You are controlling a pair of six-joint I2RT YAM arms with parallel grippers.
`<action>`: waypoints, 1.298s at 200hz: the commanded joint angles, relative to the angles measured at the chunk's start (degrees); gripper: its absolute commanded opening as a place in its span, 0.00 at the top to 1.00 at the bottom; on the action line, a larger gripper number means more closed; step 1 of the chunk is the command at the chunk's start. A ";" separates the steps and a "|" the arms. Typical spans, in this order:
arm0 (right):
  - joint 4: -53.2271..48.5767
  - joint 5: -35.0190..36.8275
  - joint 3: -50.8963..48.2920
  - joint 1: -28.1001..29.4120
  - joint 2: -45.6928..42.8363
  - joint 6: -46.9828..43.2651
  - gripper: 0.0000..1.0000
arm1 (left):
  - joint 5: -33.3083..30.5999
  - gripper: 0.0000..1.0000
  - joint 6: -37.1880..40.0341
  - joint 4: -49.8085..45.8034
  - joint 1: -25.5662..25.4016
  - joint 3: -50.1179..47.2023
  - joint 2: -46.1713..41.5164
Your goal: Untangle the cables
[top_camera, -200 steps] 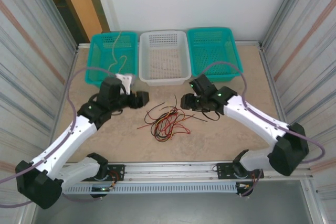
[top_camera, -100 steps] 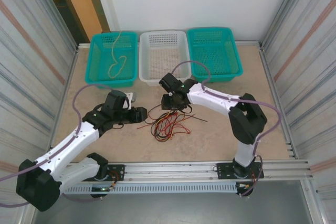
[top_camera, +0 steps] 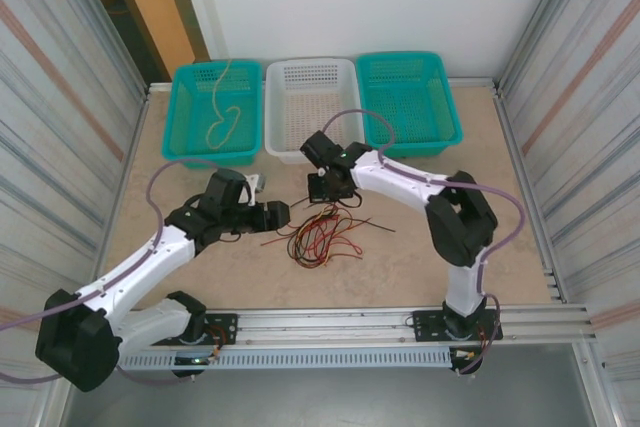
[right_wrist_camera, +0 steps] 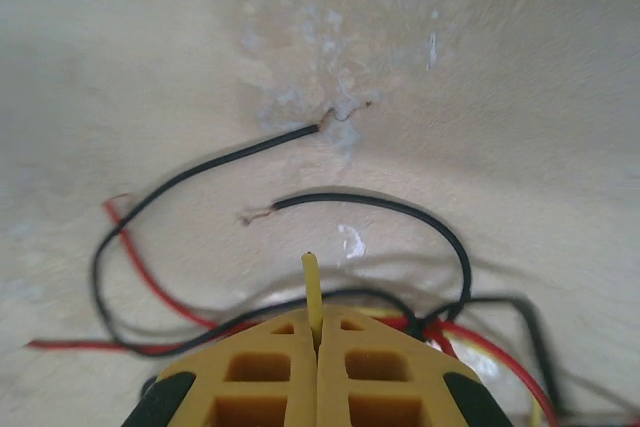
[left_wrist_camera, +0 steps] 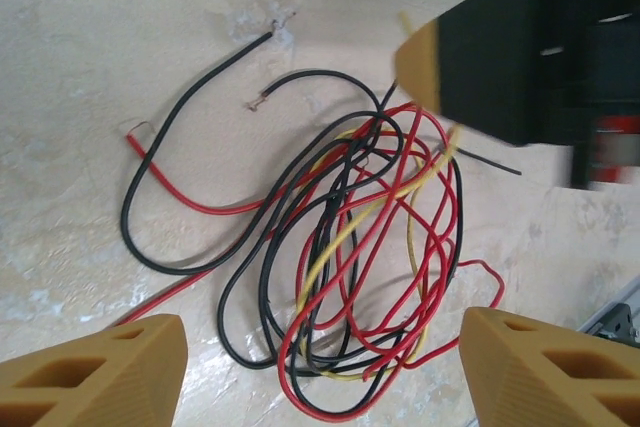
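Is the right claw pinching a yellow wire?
Yes, the fingers of the right gripper are shut together, with the end of a yellow cable sticking out between them.

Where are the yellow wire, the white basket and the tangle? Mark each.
yellow wire (right_wrist_camera: 312, 287), right wrist view, its free tip.
white basket (top_camera: 312, 153), top view, its near wall.
tangle (left_wrist_camera: 362, 247), left wrist view, its middle strands.

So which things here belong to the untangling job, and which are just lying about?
Job: cable tangle; yellow cable pinched in the right end effector; open left end effector; tan cable in the left teal basket.
Lying about: white basket; right teal basket.
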 commanded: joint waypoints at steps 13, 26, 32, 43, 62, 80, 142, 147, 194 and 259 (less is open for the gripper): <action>-1.33 4.52 -0.97 2.02 -15.47 -4.28 1.00 | 4.81 0.24 0.12 5.98 -0.61 3.45 1.34; -2.41 6.61 -0.30 2.25 -19.43 -4.95 1.00 | 4.42 0.24 1.66 5.59 -0.70 5.96 1.60; -3.07 7.43 0.13 2.22 -21.10 -5.30 1.00 | 3.88 0.24 2.21 5.04 -0.70 7.23 1.63; -3.75 8.71 0.96 2.31 -23.78 -5.85 1.00 | 3.34 0.24 2.99 4.34 -0.70 9.31 1.83; -2.32 9.41 1.21 2.30 -29.18 -6.47 1.00 | 5.00 0.24 3.69 4.99 -0.70 11.67 1.98; 0.44 10.52 0.04 2.31 -33.65 -6.32 1.00 | 8.76 0.25 3.91 7.80 -0.83 12.69 1.06; 7.50 3.84 -4.44 -2.96 -38.37 -1.59 1.00 | 17.17 0.24 10.57 15.41 -2.79 13.77 -3.23; 8.27 3.28 -4.72 -2.96 -38.36 -1.43 1.00 | 16.85 0.24 11.40 14.64 -3.08 14.36 -2.58; 14.59 1.13 -6.78 -2.90 -38.97 1.44 1.00 | 11.41 0.24 15.73 15.75 -8.11 16.36 2.76; 26.73 -3.84 -10.65 -5.36 -41.27 10.48 1.00 | 4.80 1.00 18.69 16.03 -12.59 17.29 6.54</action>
